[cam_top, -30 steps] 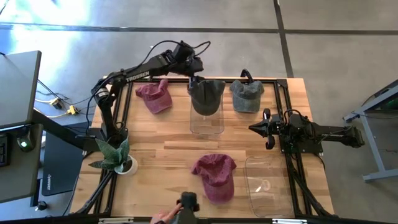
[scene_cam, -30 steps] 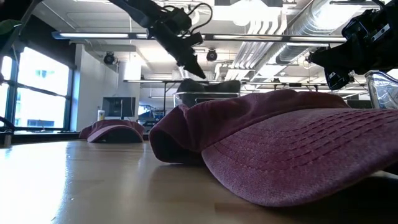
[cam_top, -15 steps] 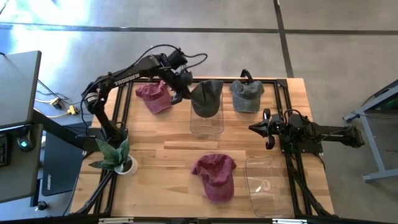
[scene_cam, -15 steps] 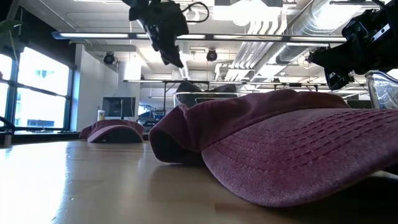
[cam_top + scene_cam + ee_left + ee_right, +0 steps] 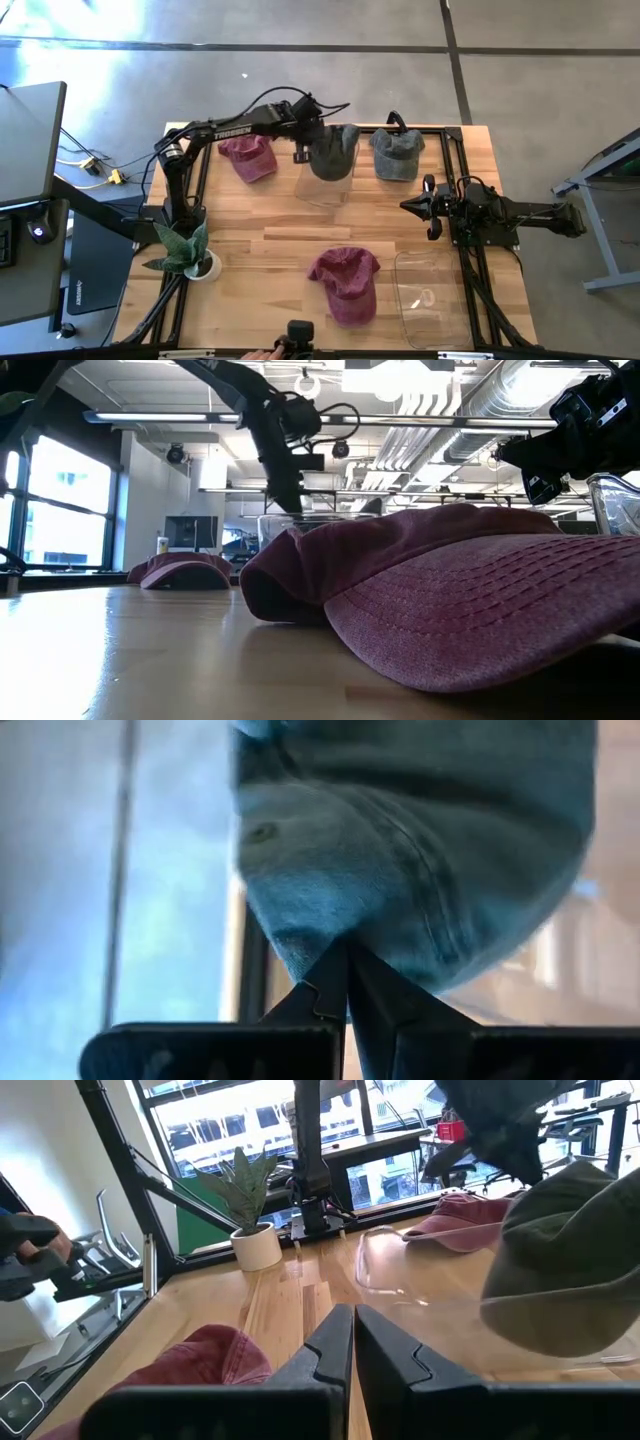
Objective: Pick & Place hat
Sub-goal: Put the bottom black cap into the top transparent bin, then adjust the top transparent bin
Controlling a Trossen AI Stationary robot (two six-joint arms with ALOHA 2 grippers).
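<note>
Dark fingers of the left gripper (image 5: 303, 152) are pressing together, tips meeting just beside the brim edge of the dark grey hat (image 5: 333, 152); the left wrist view shows the fingertips (image 5: 345, 982) touching under that hat's (image 5: 420, 850) fabric, though whether cloth is pinched between them is not determinable. The dark grey hat is sitting on a clear plastic stand (image 5: 322, 187) at the far middle of the wooden table (image 5: 260, 235), and the stand is leaning toward the left side.

Left arm (image 5: 225, 131) is reaching in from the far left corner, passing over a maroon hat (image 5: 248, 156) lying on the table.

Light grey hat (image 5: 397, 153) is resting just beside the dark grey one, toward the right.

Right gripper (image 5: 432, 208) is waiting at the table's right side, fingers (image 5: 330, 1345) closed together on nothing.

Second maroon hat (image 5: 345, 282) is lying near the front edge; in the low view it (image 5: 450, 595) is filling the foreground. A second clear stand (image 5: 432, 298) is sitting just right of it.

Potted plant (image 5: 186, 252) is standing at the left edge.

A person's hand (image 5: 260, 353) is showing at the near edge.
</note>
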